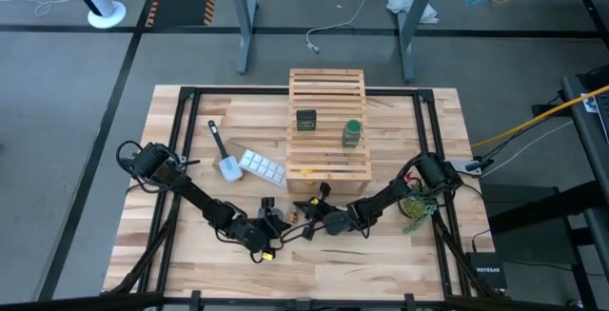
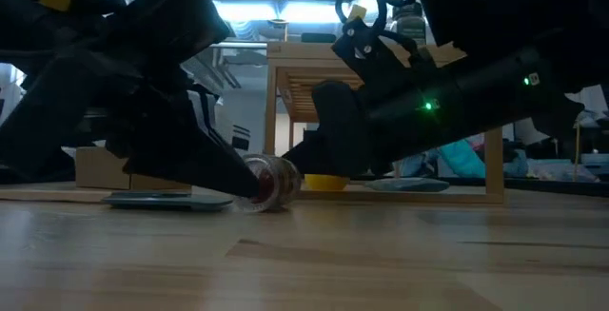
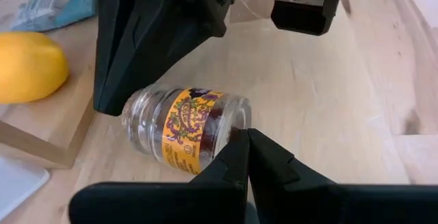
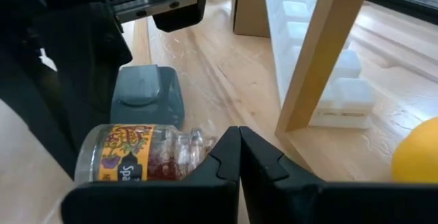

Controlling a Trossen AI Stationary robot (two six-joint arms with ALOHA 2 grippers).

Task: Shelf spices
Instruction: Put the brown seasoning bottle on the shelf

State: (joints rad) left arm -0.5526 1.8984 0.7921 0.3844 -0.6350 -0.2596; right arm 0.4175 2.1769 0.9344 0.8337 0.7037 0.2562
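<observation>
Nearest the lens in the left wrist view, the left gripper, jaws pressed together with nothing between them, tips just beside a small clear jar lying on its side on the counter. Yellow-and-purple label, brownish-red contents, toppled rather than upright. From the other side, the right gripper, jaws likewise clenched on nothing, tips close against the same jar; whether either tip actually touches the glass, hard to tell. From above, both grippers meeting just in front of the wooden slatted shelf, left gripper and right gripper close together with the little jar between them. Already on the shelf: the dark, boxy jar on a rear slat and the green jar a little forward and to its right. So, by judgement, two of three spices shelved and one left. Remaining work: probably righting or scooping up the fallen jar, gripping it, lifting it onto a free tier. Neither arm holding it at present. Elsewhere on the counter: a white ice-cube tray left of the shelf, a lemon under the shelf frame, a grey scraper behind the jar.
</observation>
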